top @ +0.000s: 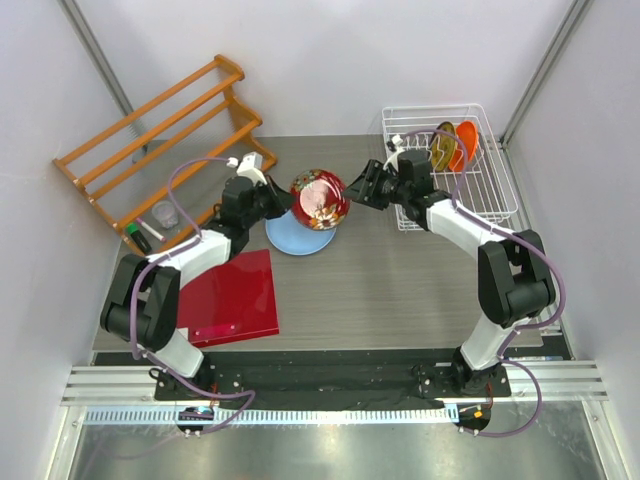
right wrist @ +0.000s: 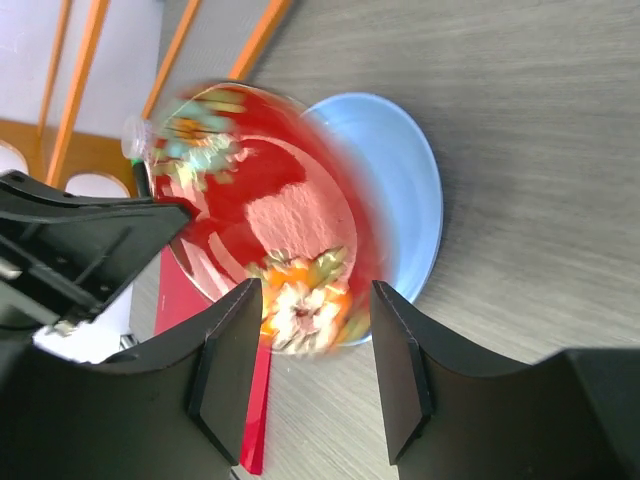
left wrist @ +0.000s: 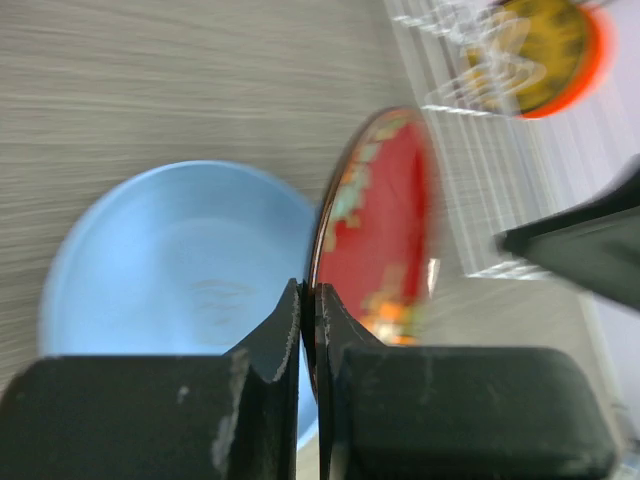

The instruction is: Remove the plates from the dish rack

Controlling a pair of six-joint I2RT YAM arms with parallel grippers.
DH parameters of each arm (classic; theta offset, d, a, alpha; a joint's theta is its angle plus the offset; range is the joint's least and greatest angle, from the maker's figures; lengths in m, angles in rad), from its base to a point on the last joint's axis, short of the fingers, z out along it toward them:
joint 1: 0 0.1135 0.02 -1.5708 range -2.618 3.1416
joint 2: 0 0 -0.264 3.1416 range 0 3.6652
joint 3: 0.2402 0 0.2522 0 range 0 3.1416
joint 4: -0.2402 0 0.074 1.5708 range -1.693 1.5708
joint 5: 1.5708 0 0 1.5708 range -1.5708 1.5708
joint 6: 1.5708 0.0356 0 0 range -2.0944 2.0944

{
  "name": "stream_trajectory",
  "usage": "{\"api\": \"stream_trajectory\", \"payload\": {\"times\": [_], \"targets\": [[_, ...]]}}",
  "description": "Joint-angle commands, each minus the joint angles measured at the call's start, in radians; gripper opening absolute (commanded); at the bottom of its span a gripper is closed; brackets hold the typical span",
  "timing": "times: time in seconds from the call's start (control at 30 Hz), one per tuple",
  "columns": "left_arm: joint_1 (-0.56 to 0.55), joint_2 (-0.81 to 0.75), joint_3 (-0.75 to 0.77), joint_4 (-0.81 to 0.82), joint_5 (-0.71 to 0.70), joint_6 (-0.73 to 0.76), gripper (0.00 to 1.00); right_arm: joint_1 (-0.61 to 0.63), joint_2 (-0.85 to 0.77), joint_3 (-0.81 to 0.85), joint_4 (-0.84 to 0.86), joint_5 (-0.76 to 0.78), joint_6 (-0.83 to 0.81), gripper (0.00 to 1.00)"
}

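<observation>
A flat red square board (top: 232, 295) lies on the counter (top: 400, 290) nearest the arm bases, by the left arm. Beyond it, a light blue plate (top: 297, 238) sits flat on the counter, out of the rack.

The dark red floral plate (top: 320, 198) is held face up above the blue plate's far side, tilted. The left gripper (left wrist: 310, 300) has its jaws pressed together on that plate's rim. The right gripper (right wrist: 315, 290) faces it from the other side with jaws spread. In the right wrist view the blurred lower edge of the plate lies between them, and I cannot tell whether they touch it.

Farther back on the right stands the white wire dish rack (top: 495, 200). It holds two plates upright at its far end: a yellow patterned plate (top: 443, 146) and, right behind it, an orange plate (top: 466, 142). The rest of the rack shows only bare wire.

At the far left an orange wooden slatted rack (top: 160, 130) leans by the wall, with a clear cup (top: 165, 215) beneath it.
</observation>
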State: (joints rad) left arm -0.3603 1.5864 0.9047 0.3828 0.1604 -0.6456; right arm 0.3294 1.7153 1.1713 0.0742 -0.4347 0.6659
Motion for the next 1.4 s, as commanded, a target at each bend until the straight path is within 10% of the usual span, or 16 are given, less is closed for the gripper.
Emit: {"api": "stream_trajectory", "payload": {"times": [0.0, 0.63, 0.93, 1.37], "targets": [[0.030, -0.029, -0.020, -0.030, -0.084, 0.063, 0.00, -0.015, -0.014, 0.074, 0.047, -0.009, -0.019, 0.53], [0.057, 0.059, -0.012, -0.059, -0.061, 0.041, 0.00, -0.026, -0.023, 0.083, -0.016, 0.016, -0.072, 0.54], [0.060, 0.096, 0.026, -0.108, -0.058, 0.055, 0.51, -0.047, -0.062, 0.154, -0.200, 0.186, -0.190, 0.55], [0.057, 0.012, 0.066, -0.188, -0.033, 0.106, 0.78, -0.184, 0.001, 0.356, -0.341, 0.697, -0.411, 0.64]]}}
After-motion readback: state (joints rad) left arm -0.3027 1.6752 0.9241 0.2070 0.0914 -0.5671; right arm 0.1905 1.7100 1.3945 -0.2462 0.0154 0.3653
